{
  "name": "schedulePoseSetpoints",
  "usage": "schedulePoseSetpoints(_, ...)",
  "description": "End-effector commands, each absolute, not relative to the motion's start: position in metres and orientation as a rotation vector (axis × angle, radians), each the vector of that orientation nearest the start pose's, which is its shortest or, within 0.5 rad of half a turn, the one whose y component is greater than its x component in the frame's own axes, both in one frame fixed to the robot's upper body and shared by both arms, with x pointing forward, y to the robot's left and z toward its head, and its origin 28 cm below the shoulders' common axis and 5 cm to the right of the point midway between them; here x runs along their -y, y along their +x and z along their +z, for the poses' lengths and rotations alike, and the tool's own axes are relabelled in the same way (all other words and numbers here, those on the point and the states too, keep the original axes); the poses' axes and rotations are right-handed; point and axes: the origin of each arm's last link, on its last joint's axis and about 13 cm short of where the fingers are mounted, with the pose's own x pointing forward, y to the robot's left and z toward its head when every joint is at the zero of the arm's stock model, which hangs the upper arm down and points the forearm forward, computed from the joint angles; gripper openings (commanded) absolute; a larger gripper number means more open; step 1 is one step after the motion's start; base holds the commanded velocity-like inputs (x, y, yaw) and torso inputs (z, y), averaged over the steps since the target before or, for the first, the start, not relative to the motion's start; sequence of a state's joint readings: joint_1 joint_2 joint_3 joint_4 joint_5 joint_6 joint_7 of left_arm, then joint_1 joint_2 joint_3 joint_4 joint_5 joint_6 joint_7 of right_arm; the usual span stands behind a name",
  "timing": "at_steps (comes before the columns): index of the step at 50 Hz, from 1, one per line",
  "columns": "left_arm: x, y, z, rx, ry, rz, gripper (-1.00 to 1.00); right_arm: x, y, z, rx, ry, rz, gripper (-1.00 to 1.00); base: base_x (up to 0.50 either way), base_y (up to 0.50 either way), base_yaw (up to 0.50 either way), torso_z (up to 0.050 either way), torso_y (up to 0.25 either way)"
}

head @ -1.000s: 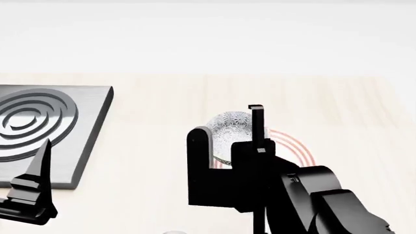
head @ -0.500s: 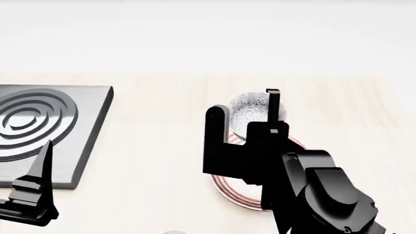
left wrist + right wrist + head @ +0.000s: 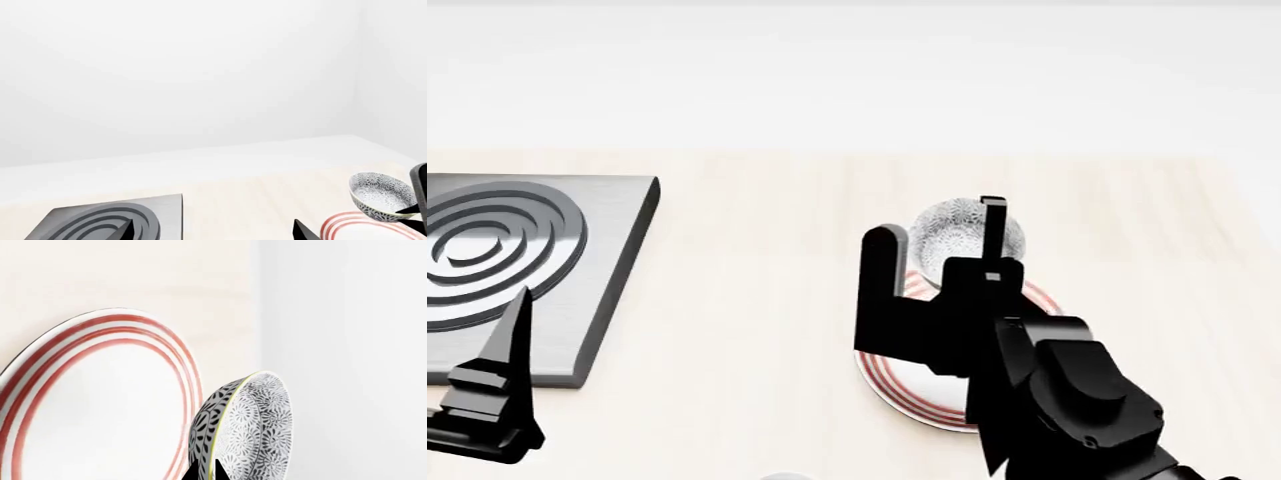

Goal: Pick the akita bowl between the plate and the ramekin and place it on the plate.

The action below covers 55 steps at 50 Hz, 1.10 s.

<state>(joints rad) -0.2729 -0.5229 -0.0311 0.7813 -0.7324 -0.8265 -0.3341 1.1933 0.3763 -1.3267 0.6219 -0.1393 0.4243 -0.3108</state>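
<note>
1. Left wrist view: the small grey-white speckled akita bowl [image 3: 381, 195] hangs tilted over the red-ringed white plate [image 3: 353, 226], held for placing; the left pincer [image 3: 212, 231] stands apart.
2. Head view: the right pincer [image 3: 941, 235] is clamped on the bowl's rim above the pale desk [image 3: 761, 300].
3. Right wrist view: here too the patterned inside shows; the bowl seems clear of the plate.

no readable text or labels anywhere

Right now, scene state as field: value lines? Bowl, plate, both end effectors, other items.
bowl: akita bowl, tilted, off the surface, over the plate's far edge
plate: plate with red rings, on the wooden table, nothing resting on it
right end effector: shut on the bowl's rim
left end effector: off to the side by the burner block, holds nothing; open or shut unclear
</note>
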Motion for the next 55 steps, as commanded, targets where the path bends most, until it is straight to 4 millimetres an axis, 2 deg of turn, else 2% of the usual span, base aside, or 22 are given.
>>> schedulePoseSetpoints(1,-0.250,0.202,0.180,0.116,0.048,-0.126,1.00,0.134,0.398,0.150,-0.302,-1.453,0.490,-1.00,0.00,0.00,0.00,0.000,0.000)
schedulePoseSetpoints(15,-0.250,0.203,0.179,0.111,0.048,-0.124,1.00,0.134,0.398,0.134,-0.335,-1.451,0.513,-1.00,0.00,0.00,0.00,0.000,0.000)
schedulePoseSetpoints(55,-0.249,0.201,0.180,0.141,0.043,-0.149,1.00,0.134,0.405,0.112,-0.373,-1.424,0.523,-1.00,0.00,0.00,0.00,0.000,0.001)
